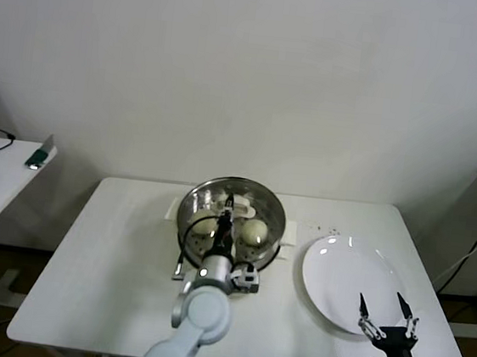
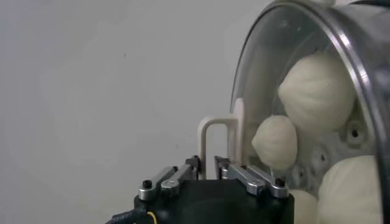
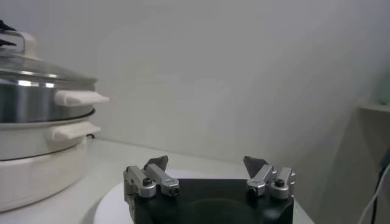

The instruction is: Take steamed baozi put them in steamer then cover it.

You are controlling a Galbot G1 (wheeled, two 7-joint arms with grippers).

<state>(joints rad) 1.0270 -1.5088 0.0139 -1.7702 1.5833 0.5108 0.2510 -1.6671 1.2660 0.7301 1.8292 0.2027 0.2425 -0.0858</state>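
A: White wall, white worktop (image 1: 83, 273); where are the baozi (image 2: 317, 91)?
B: In the steamer (image 1: 190, 216), under the lid (image 2: 292, 24).
A: The left end effector (image 2: 208, 163)?
B: At the lid handle (image 2: 214, 137), fingers slightly parted around it; the right end effector (image 1: 387, 311) is spread wide over the plate (image 1: 339, 274).

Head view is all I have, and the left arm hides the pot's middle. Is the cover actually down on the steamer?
Observer: Yes. From the right wrist view the cover sits level on the steamer rim.
Operator: How many baozi are under it? I count two.
Observer: The left wrist view shows at least three baozi through the glass.
Operator: And the left gripper?
Observer: The left gripper is right at the cover's handle; whether it grips, I cannot tell.
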